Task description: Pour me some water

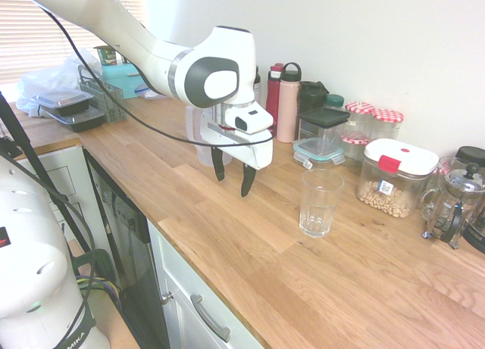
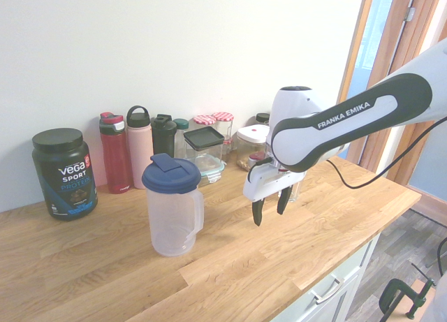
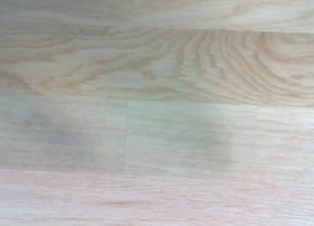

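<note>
A clear plastic pitcher (image 2: 172,210) with a blue lid stands upright on the wooden counter (image 2: 230,273); in the first exterior view it is mostly hidden behind the arm, with only a sliver of the pitcher (image 1: 198,141) showing. A clear drinking glass (image 1: 318,204) stands on the counter; in the second exterior view the glass (image 2: 294,190) is largely hidden behind the gripper. My gripper (image 1: 232,177) hangs open and empty above the counter between pitcher and glass, also seen as the gripper (image 2: 269,206) to the right of the pitcher. The wrist view shows only bare counter wood (image 3: 157,108).
Along the wall stand a black protein tub (image 2: 63,173), red bottle (image 2: 115,153), pink bottle (image 2: 140,147), dark shaker (image 2: 163,135), jars and containers (image 1: 395,176), and a French press (image 1: 453,205). Plastic boxes (image 1: 68,108) sit at the far end. The counter's front edge (image 1: 197,266) is close.
</note>
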You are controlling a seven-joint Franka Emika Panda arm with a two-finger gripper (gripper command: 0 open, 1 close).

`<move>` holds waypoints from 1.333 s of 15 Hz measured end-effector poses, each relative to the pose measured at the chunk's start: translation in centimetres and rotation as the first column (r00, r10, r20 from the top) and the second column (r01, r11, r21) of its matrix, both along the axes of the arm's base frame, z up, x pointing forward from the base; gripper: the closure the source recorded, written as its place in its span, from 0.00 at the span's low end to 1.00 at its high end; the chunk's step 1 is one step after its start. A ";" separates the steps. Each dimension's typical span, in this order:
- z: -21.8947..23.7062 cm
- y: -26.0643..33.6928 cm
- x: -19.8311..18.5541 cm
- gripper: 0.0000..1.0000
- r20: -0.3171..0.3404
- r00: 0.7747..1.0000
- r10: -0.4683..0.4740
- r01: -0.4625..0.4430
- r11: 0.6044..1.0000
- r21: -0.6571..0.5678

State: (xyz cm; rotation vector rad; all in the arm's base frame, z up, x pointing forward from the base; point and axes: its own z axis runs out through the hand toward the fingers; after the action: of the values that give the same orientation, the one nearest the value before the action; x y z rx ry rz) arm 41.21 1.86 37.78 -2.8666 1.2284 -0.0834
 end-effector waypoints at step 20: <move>9.8 17.5 -7.7 0.00 0.386 0.892 0.236 -0.260 0.966 0.010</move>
State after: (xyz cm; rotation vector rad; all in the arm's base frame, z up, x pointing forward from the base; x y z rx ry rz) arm 33.51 19.41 47.58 -2.7421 0.7725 -0.5586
